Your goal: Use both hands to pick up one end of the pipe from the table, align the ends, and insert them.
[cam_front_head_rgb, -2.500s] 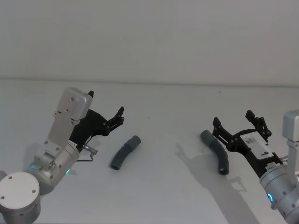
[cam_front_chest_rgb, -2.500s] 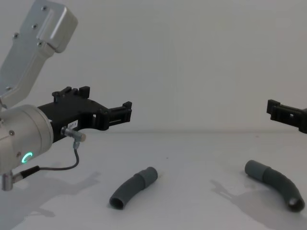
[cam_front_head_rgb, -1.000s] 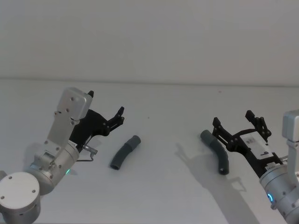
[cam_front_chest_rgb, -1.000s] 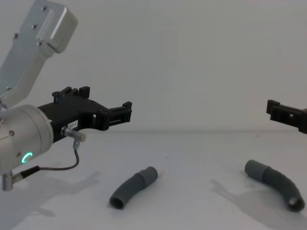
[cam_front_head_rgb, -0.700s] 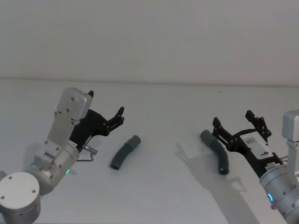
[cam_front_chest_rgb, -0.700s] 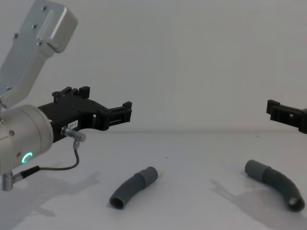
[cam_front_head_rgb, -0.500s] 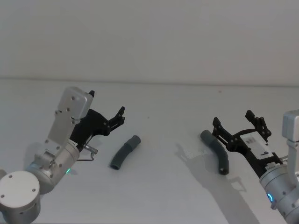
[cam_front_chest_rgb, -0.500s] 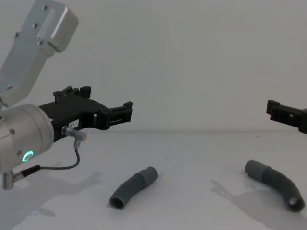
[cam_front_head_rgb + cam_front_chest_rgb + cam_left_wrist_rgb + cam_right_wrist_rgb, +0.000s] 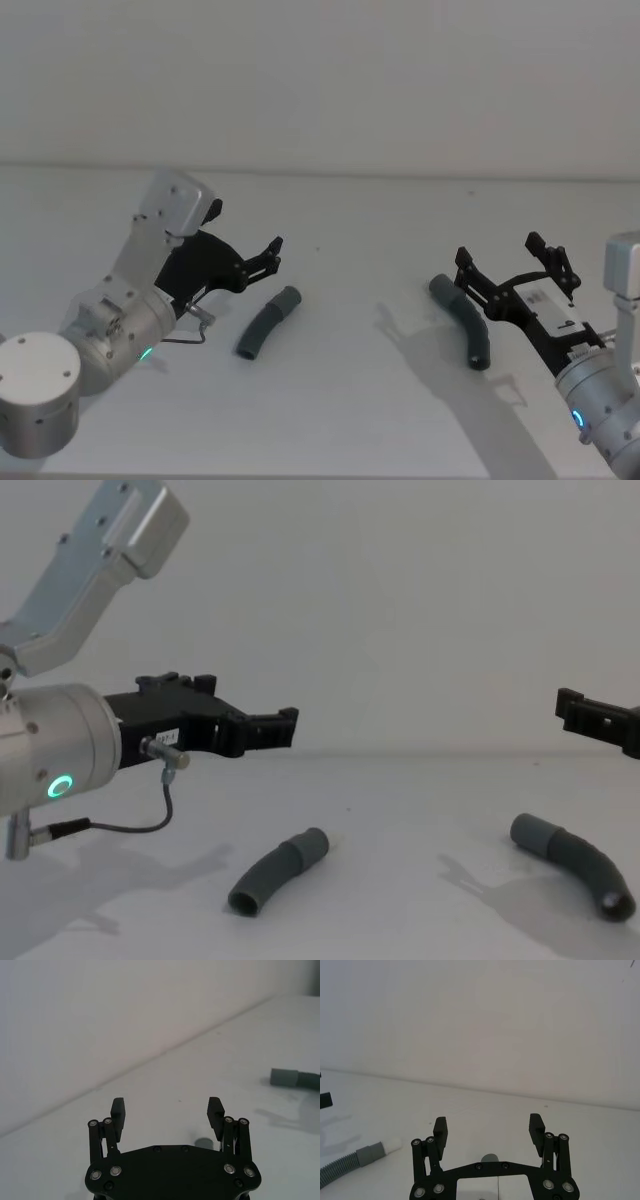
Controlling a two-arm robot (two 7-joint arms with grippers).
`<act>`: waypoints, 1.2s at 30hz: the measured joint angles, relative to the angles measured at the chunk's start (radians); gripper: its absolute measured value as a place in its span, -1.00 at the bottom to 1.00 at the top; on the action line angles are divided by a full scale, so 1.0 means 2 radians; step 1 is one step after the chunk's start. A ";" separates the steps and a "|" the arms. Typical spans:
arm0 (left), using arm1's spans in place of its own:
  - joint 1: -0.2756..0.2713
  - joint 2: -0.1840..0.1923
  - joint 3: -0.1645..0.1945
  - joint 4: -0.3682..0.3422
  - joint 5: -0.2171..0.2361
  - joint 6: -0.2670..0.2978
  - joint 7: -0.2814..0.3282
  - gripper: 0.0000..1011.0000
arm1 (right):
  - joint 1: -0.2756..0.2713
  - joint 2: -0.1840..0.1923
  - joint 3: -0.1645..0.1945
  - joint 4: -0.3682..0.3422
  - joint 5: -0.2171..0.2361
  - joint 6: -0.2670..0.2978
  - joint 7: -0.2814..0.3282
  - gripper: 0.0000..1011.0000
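Two curved dark grey ribbed pipe pieces lie apart on the white table point(image 9: 350, 410). The left piece point(image 9: 267, 322) point(image 9: 277, 872) rests just below and right of my left gripper point(image 9: 270, 255) point(image 9: 287, 726), which hovers open above the table with nothing between its fingers point(image 9: 166, 1110). The right piece point(image 9: 463, 320) point(image 9: 576, 865) lies under my open right gripper point(image 9: 497, 251) point(image 9: 570, 711) point(image 9: 489, 1129), apart from it. In the right wrist view the left piece point(image 9: 347, 1164) shows a grey cuff with a white tip point(image 9: 394, 1143). A plain grey cuff point(image 9: 286, 1077) of one piece shows in the left wrist view.
A plain wall point(image 9: 320, 80) rises behind the table's far edge. A thin grey cable point(image 9: 130, 825) loops under the left wrist. White table surface lies between the two pieces and in front of them.
My left arm has swung forward and to the right, bringing its open gripper closer to the left pipe piece. The right arm and both pieces have stayed still.
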 joint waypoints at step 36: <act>-0.077 -0.002 0.025 0.054 -0.038 0.174 -0.110 0.98 | 0.000 0.000 0.000 0.000 0.000 0.000 0.000 0.98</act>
